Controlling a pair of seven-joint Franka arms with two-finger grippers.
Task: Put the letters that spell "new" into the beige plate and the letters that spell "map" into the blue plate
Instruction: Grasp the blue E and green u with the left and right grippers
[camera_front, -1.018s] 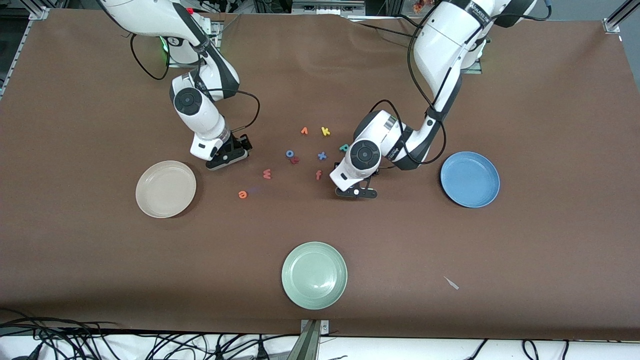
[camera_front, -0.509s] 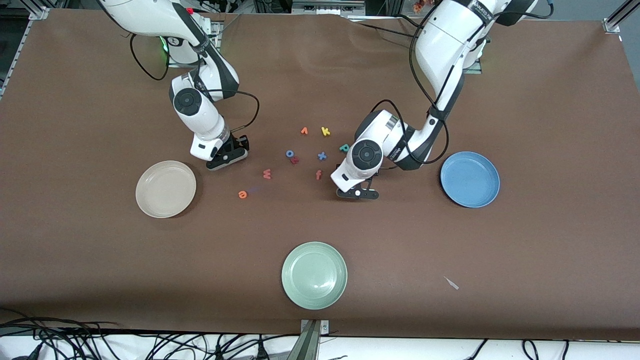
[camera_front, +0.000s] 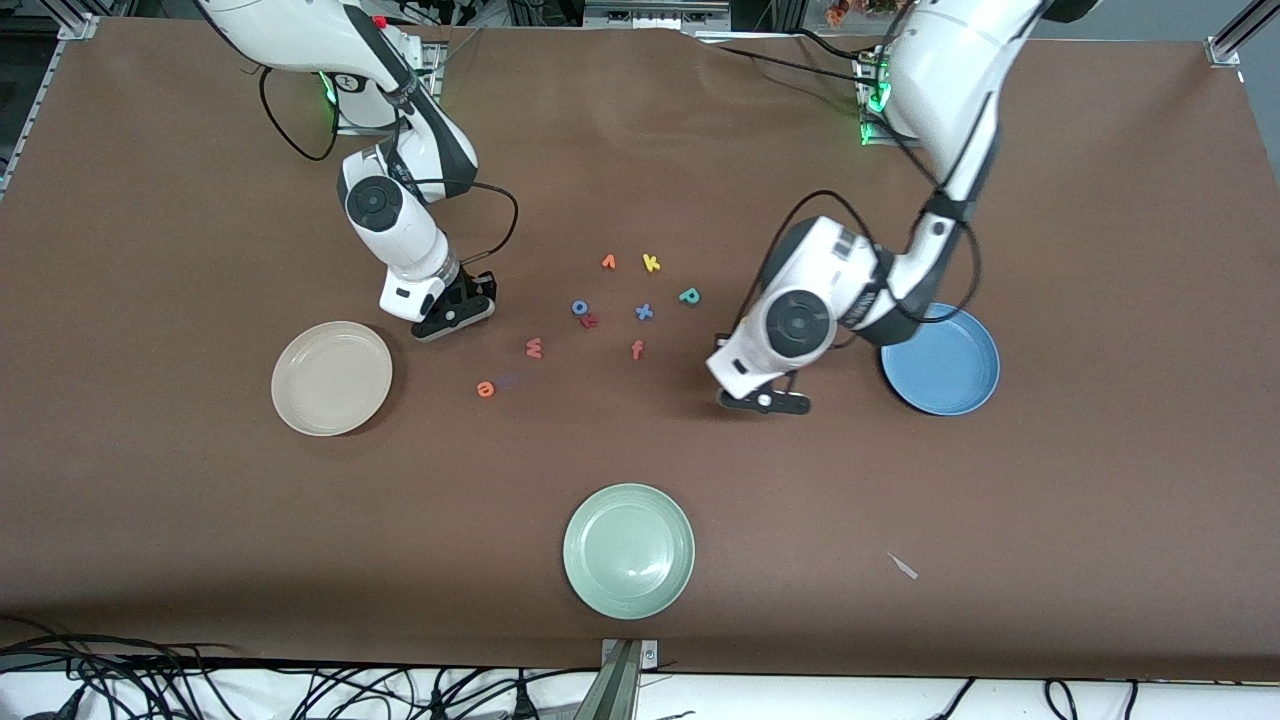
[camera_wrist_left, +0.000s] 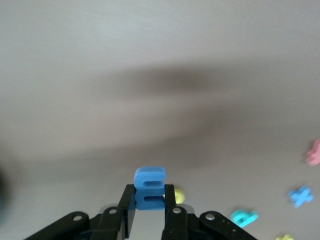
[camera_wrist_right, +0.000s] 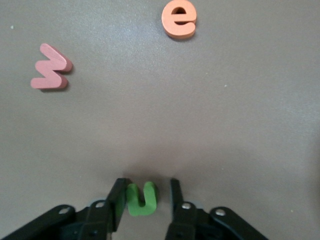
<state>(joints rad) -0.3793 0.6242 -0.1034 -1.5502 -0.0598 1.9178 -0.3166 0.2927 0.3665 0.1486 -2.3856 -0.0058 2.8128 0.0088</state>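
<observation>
Beside the blue plate (camera_front: 940, 360), left gripper (camera_wrist_left: 149, 202) clamping blue m (camera_wrist_left: 149, 187), right gripper (camera_wrist_right: 146, 197) low on the table, fingers narrowly straddling green n (camera_wrist_right: 141, 199)

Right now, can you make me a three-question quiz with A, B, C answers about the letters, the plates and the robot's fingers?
1. Where is the orange e?
A: in a plate. B: on the table, nearer the camera than the salmon-red w. C: between fingers.
2. How many plates are there?
A: two. B: four. C: three.
3. What are the left gripper's fingers doing?
A: shut on the blue m. B: wide open. C: pinching a plate.

Answers:
1. B, it lies on the bare table.
2. C, there is a beige plate, a blue plate and a pale green plate.
3. A, the left wrist view shows the m pinched between them.
</observation>
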